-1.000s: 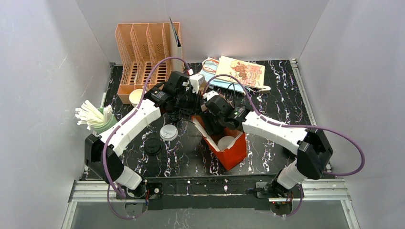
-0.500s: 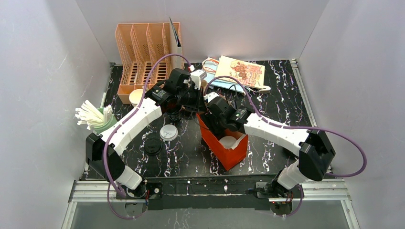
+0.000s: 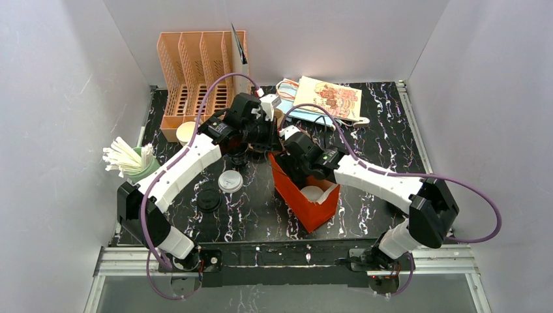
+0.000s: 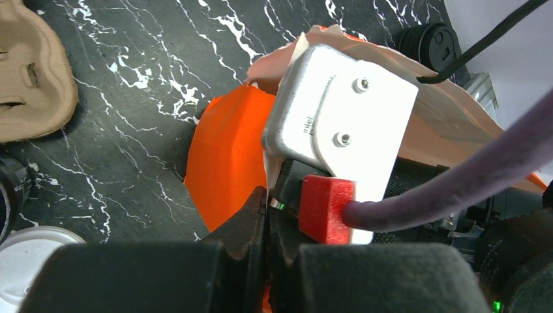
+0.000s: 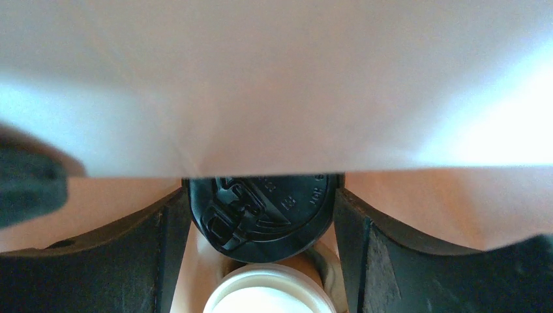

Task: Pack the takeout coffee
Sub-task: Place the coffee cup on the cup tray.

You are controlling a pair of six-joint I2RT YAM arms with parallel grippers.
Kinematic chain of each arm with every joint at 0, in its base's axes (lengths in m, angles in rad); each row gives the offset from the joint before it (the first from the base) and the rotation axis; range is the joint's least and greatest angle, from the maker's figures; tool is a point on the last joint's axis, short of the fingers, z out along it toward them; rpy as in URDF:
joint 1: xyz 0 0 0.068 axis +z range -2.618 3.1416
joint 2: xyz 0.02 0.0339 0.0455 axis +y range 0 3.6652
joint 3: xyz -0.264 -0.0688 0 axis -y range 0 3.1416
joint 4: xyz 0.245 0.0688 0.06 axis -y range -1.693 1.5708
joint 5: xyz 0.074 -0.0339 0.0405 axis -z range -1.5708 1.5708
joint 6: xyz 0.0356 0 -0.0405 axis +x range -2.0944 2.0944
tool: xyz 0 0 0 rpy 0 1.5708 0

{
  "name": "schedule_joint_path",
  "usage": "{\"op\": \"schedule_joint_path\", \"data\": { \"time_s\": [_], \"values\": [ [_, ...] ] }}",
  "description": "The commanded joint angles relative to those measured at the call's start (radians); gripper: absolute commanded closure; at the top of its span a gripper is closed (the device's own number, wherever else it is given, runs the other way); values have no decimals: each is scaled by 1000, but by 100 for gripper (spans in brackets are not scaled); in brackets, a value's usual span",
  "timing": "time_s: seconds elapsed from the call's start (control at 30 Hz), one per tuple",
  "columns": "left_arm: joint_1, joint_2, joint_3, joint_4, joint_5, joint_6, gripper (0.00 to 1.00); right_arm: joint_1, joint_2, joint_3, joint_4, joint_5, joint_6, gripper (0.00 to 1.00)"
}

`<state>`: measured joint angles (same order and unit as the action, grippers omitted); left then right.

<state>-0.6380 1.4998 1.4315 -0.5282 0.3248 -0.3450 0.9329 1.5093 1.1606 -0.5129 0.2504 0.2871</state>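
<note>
Jaws of the left gripper (image 4: 264,218) are pinched shut on the far rim of the orange bag (image 3: 321,210). Inside the bag, the right gripper (image 5: 261,195) jaws squeeze the takeout coffee (image 5: 261,222) by its black lid, beside a white lid (image 5: 267,293).

The orange bag (image 3: 315,214) looks like smooth matt paper, white inside. The tabletop (image 3: 385,140) is smooth black with white marble veining. The black lid (image 5: 264,218) is faintly shiny embossed plastic; the cup carrier (image 4: 29,78) rough moulded pulp.

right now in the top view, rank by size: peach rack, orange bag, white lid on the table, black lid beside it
1. peach rack
2. orange bag
3. white lid and black lid: look alike, not ranked
</note>
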Motion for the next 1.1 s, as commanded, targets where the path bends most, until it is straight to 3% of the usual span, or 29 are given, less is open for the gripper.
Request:
{"op": "schedule_joint_path", "data": {
  "time_s": [0.0, 0.17, 0.6, 0.83, 0.93, 1.0, 1.07],
  "values": [
    [2, -28, 68, 53, -85, -42, 100, 11, 28, -74, -47, -82, -21, 91],
    [1, -59, 38, 43, -146, -36, 100, 12, 44, -109, -36, -107, -2, 92],
    [3, -84, -24, 66, -90, -16, 100, 8, 64, -28, -78, -74, -27, 89],
    [2, -96, -39, 67, -55, 11, 100, -19, 55, 82, -83, -44, -61, 57],
    [1, -110, -51, 68, -49, 23, 100, -44, 54, 150, -87, -55, -76, 31],
    [2, -116, -54, 67, -44, 32, 100, -52, 57, 189, -92, -62, -84, 4],
    [2, -115, -54, 66, -37, 37, 100, -54, 64, 226, -107, -63, -86, 2]
  ]
}}
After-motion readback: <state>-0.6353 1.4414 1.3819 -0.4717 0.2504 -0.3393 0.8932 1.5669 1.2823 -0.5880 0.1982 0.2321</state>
